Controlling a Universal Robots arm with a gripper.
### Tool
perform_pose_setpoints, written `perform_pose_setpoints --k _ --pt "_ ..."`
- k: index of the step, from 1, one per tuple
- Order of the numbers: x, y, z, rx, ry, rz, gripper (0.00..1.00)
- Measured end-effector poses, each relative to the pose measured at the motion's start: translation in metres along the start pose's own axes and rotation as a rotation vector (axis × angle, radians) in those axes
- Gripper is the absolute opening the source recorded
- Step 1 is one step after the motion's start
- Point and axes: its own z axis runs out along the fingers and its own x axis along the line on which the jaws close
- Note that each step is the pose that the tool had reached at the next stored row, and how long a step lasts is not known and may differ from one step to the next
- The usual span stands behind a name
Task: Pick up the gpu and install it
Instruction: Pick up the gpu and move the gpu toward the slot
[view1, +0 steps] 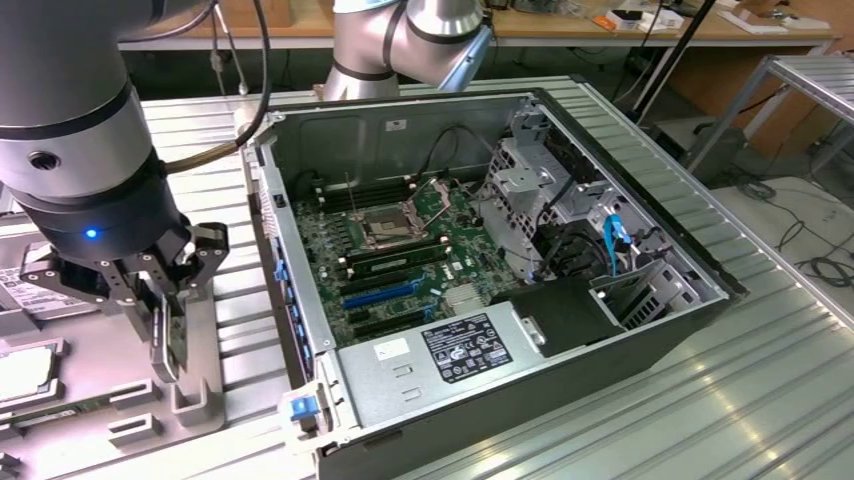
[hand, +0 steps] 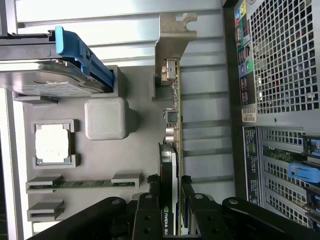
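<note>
While the thin, flat gpu card (view1: 171, 345) (hand: 173, 125), with its green board, black face and silver metal bracket (hand: 172, 35), stood on its edge at the exterior view's left, the black two-fingered gripper (view1: 160, 300) (hand: 170, 182) was clenched on it, one finger on each flat side. The card was at the grey plastic parts tray (view1: 200, 405) (hand: 135, 150), just beside the big open black computer case (view1: 667, 320). I could not tell if it touched the tray or hung above it. The grab looked done. The card was not in the case yet, and the long blue slots (view1: 380, 295) on the green main board were bare.
</note>
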Motion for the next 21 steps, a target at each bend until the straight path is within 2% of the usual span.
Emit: perform_pose_setpoints --k 21 --pt "0.000 0.0006 -0.0114 -0.0045 0.0003 0.000 0.27"
